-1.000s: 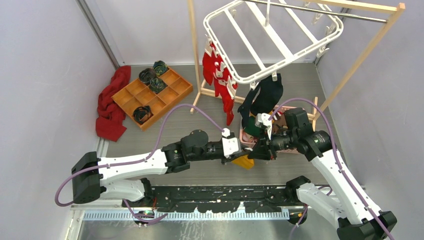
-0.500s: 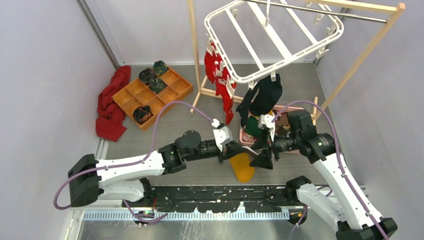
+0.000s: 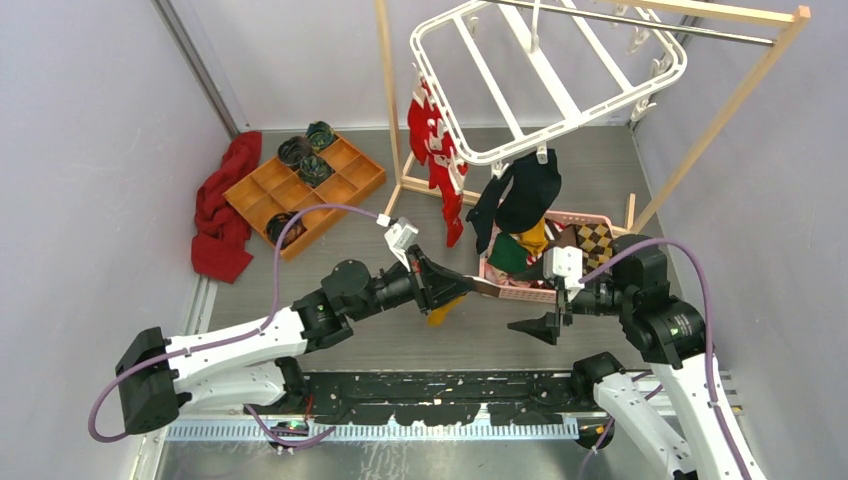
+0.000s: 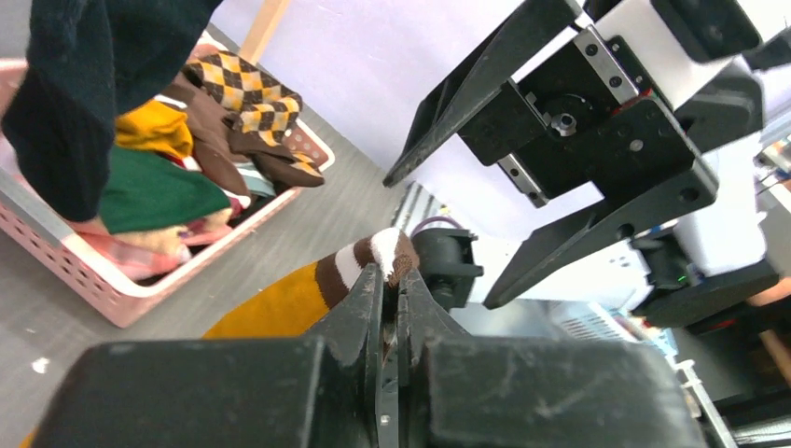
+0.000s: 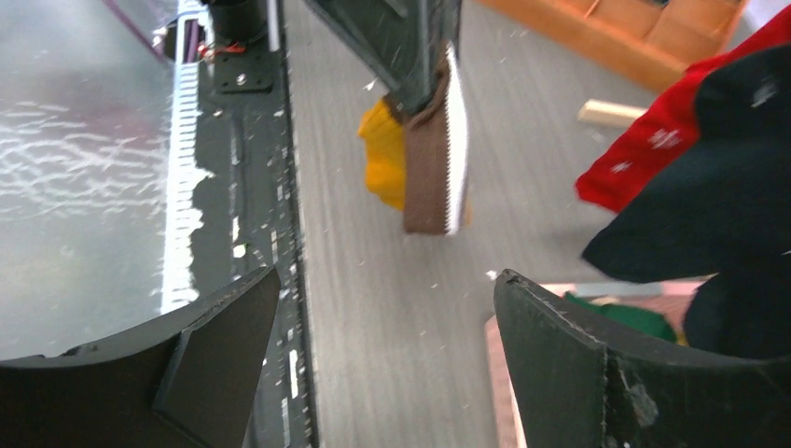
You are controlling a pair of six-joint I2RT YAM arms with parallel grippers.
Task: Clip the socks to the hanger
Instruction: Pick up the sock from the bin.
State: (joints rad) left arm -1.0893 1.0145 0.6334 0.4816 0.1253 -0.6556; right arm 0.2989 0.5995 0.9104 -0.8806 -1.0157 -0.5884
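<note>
the mustard-yellow sock [image 4: 270,313] dangles by its brown-and-cream cuff just beside the pink basket [image 4: 89,275], left hand [image 4: 387,280] clamped on that cuff, right hand [image 5: 387,280] spread apart nearby, so this looks like a handover step: next, close the right hand on the cuff, then open the left.

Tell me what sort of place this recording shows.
Most likely a robotics test cell staged as a laundry corner: plain walls close in the workspace, a white clip hanger hangs on a wooden rack, and a pink basket holds socks.
</note>
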